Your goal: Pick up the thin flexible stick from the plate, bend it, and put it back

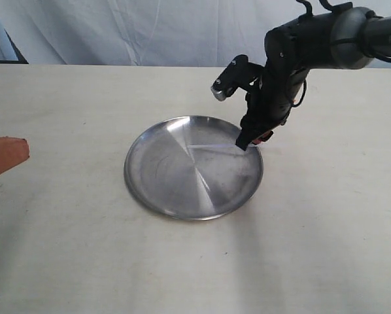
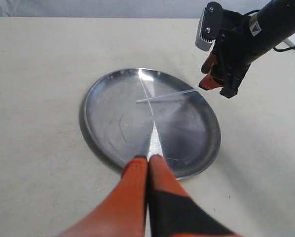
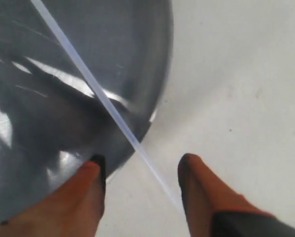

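A: Left side first. Left gripper (image 2: 147,158)?
B: Orange fingers pressed together, nothing between them. It sits at the far left of the exterior view, well apart from the plate (image 1: 159,180).
A: Plate?
B: Flat on the table (image 1: 65,248), mid-scene. The thin flexible stick (image 2: 165,95) lies over its right half, from near the centre out past the rim.
A: Right gripper (image 3: 140,163)?
B: At the plate's right rim, fingers spread, one on either side of the stick's outer end. Neither touches it in the right wrist view. Whether that end rests on the rim: cannot tell.
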